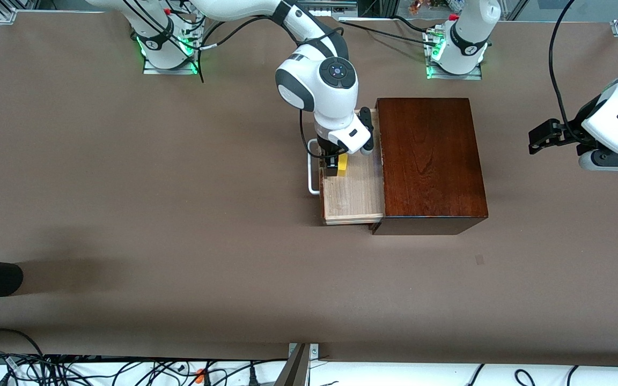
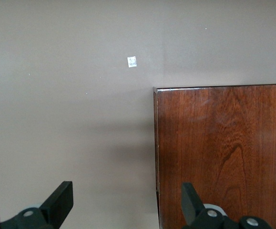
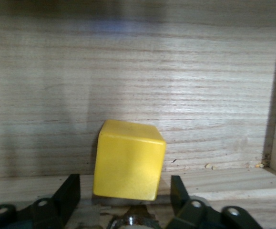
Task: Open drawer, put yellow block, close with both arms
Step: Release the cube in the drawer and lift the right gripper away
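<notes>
The drawer (image 1: 353, 194) stands pulled out of the dark reddish-brown wooden box (image 1: 429, 158), its white loop handle (image 1: 313, 166) pointing toward the right arm's end of the table (image 1: 126, 203). The right gripper (image 1: 336, 163) is down inside the open drawer, just beside the handle end. Its jaws stand apart, and the yellow block (image 3: 129, 160) sits between them on the pale wood floor of the drawer; in the right wrist view a gap shows on each side of the block, so the fingers (image 3: 68, 193) have no hold on it.

The left gripper (image 1: 542, 139) waits in the air over bare table toward the left arm's end, well apart from the box. Its jaws are spread wide with nothing between them; in the left wrist view one fingertip (image 2: 191, 200) hangs over the box's top and the other over the table.
</notes>
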You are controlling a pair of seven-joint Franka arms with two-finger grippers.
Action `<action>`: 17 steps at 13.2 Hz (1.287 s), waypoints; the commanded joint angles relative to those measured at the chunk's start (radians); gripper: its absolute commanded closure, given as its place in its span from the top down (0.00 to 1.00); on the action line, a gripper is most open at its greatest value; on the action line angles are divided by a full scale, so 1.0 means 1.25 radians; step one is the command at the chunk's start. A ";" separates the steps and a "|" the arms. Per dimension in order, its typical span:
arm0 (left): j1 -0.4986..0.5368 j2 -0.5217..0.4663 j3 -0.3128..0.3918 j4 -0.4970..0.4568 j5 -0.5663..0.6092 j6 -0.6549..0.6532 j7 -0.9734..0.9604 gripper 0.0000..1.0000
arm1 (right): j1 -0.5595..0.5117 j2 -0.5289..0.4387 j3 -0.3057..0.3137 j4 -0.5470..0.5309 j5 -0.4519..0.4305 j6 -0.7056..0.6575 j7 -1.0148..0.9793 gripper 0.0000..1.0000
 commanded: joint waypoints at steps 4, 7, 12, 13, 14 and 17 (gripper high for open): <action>-0.012 0.013 0.003 0.039 0.012 -0.008 0.005 1.00 | -0.012 -0.065 -0.004 0.106 0.000 -0.168 -0.006 1.00; -0.021 0.013 0.002 0.039 0.014 -0.008 0.005 1.00 | -0.061 -0.163 -0.031 0.129 -0.007 -0.254 -0.003 1.00; -0.021 0.013 0.002 0.040 0.005 -0.008 0.003 1.00 | -0.077 -0.272 -0.189 0.126 -0.008 -0.400 -0.013 1.00; -0.021 0.015 0.002 0.040 0.001 -0.008 0.003 1.00 | -0.077 -0.272 -0.221 0.126 -0.007 -0.415 -0.014 1.00; -0.022 0.015 0.000 0.040 0.001 -0.008 0.003 1.00 | -0.077 -0.281 -0.250 0.128 -0.008 -0.421 -0.014 1.00; -0.054 0.015 -0.002 0.043 0.002 -0.008 0.003 1.00 | -0.078 -0.319 -0.310 0.126 -0.002 -0.421 -0.006 1.00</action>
